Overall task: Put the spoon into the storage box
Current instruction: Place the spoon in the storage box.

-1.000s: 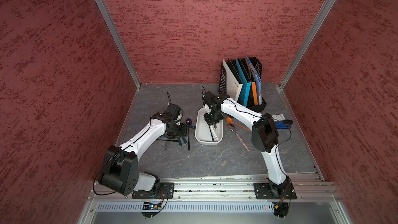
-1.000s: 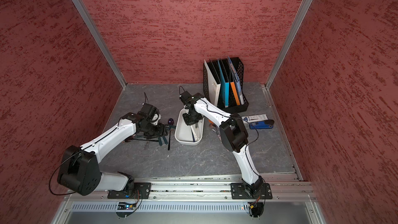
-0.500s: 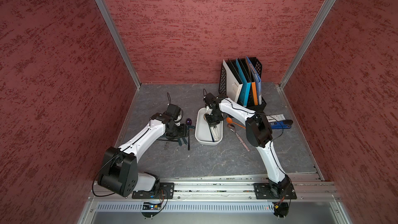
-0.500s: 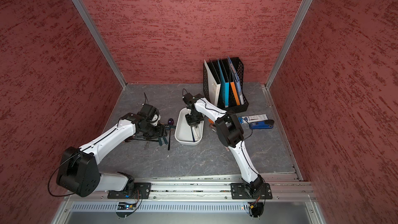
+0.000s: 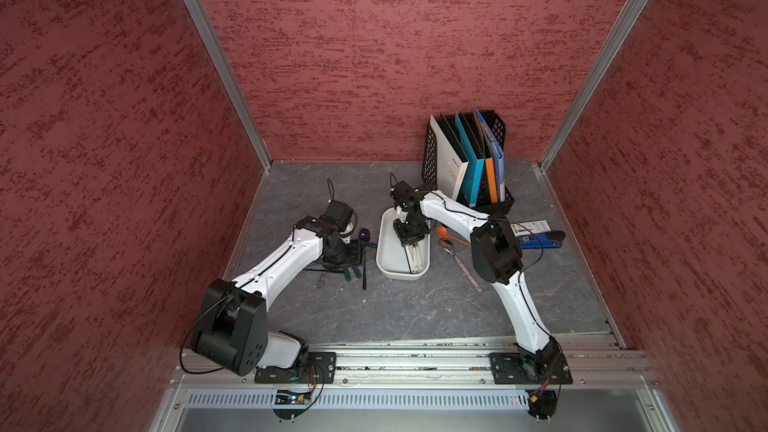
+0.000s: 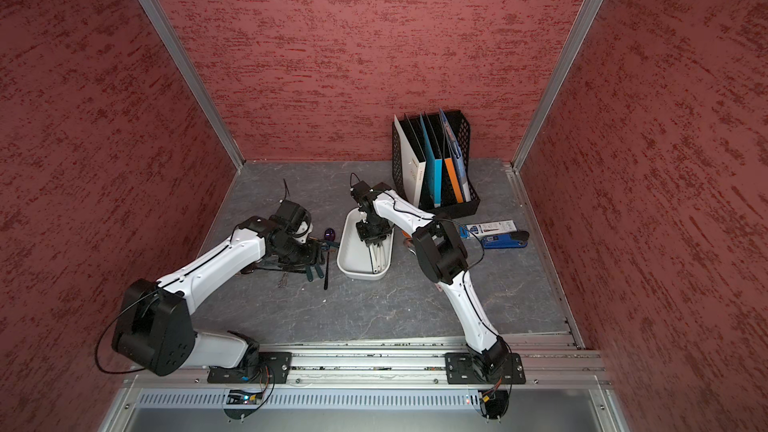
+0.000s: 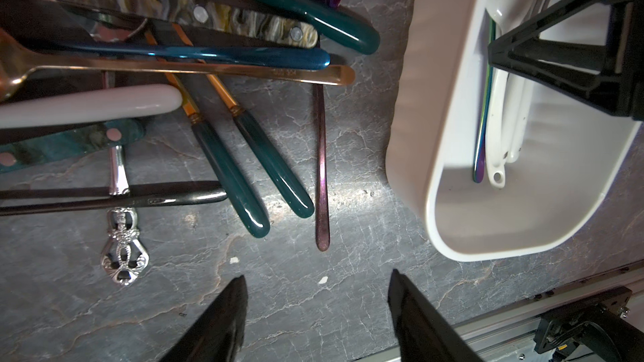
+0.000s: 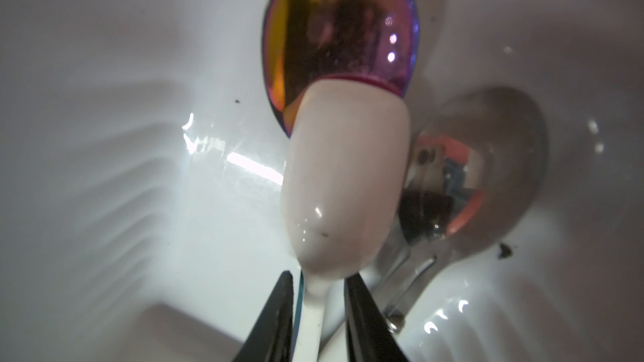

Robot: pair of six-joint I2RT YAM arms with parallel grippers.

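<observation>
Evidently letting go: the right claw (image 8: 319,275), low in the box (image 8: 104,168), straddles the white spoon (image 8: 345,186), jaws slightly parted, to lay it by the other spoons (image 8: 488,168). The left claw (image 7: 316,275) hovers spread beside the box.

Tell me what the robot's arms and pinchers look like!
The left arm and right arm have smooth white links, chunky black joints and thin black cables looping alongside. The left gripper and right gripper each have two black, pointed fingers.
</observation>
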